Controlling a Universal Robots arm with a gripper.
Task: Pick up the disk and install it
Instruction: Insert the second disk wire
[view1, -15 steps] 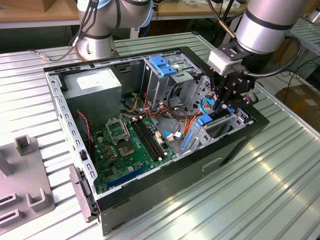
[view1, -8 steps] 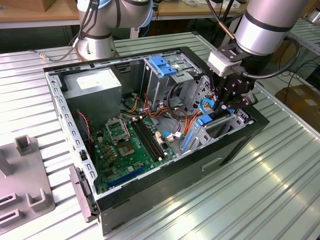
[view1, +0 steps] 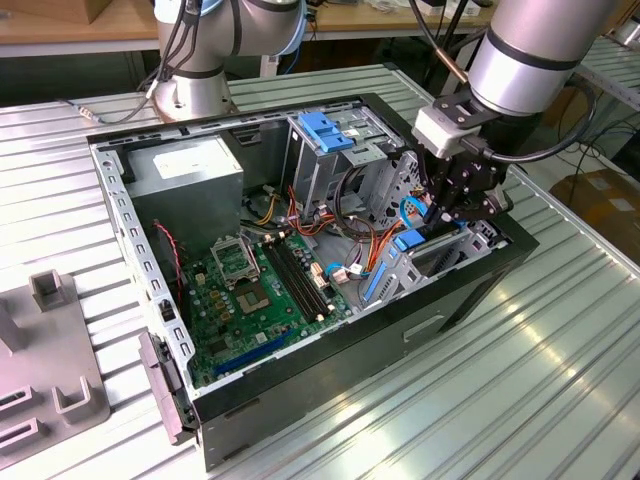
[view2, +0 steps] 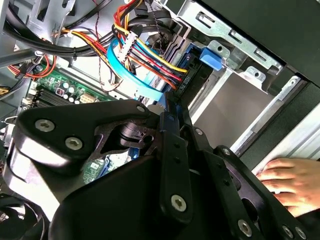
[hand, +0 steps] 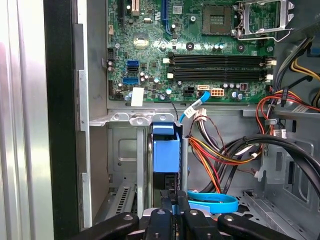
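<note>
An open desktop computer case (view1: 330, 370) lies on its side on a slatted metal counter (view1: 520, 380), its green motherboard (view1: 255, 290) facing up. The robot arm reaches down into the corner of the case on the exterior view's right, where its black gripper (view1: 462, 205) sits low over a metal drive bay (hand: 125, 150). The disk (hand: 166, 155), seen by its bright blue carrier rail, stands on edge in that bay, its long axis running down into the slot, partly seated between the bay's metal walls. In the first wrist view the fingers (hand: 172, 205) are drawn close together on the disk's near edge and appear to press on it, directly in line with the slot. Room is tight: the bay wall lies just beside the disk on one side, while a flat blue data cable (hand: 212, 202) and a bundle of red, orange and yellow power wires (hand: 215, 160) crowd the other. A fixed blue bracket (view1: 325, 132) tops the taller drive cage, well apart from the gripper. In the second wrist view a person's hand (view2: 292, 182) rests just outside the case wall
</note>
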